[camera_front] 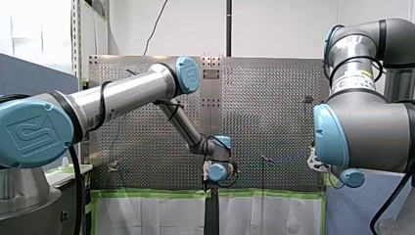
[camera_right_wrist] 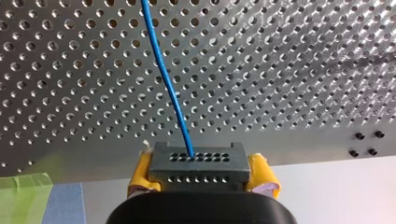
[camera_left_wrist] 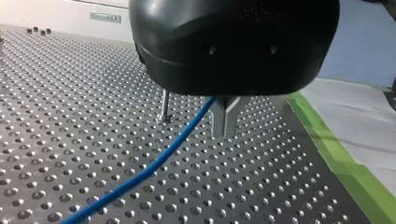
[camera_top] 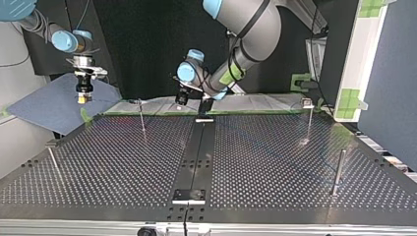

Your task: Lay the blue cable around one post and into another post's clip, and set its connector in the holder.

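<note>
Table (camera_top: 275, 162): perforated metal, with a black centre strip (camera_top: 196, 157) down its middle. Every place below is given from that strip.
Left gripper (camera_left_wrist: 224, 133): low over the table at the strip's far end in the top view. Its metal fingers are pressed together and the blue cable (camera_left_wrist: 154, 163) comes out at their root, so you appear to be pinching the cable.
Right gripper (camera_right_wrist: 201, 175): well away from the strip, past the table's corner at the top view's left. Its yellow pads (camera_right_wrist: 140, 175) are clamped on the connector (camera_right_wrist: 196, 161).
Posts: one (camera_top: 141, 117) stands near the strip on the top view's left side. Two (camera_top: 308, 123) (camera_top: 337, 172) stand well out on the other side.
Connector: a dark block with rows of holes, with the cable leaving its top face.
Blue cable: it runs loose from the left gripper's fingers over the table. It passes near a post (camera_left_wrist: 164, 105) but does not bend round it.
Done: you hold both ends of the run, and that looks like all.
Left: the wrap round a post, the clip and seating the connector. I cannot tell which fixture is the holder.
</note>
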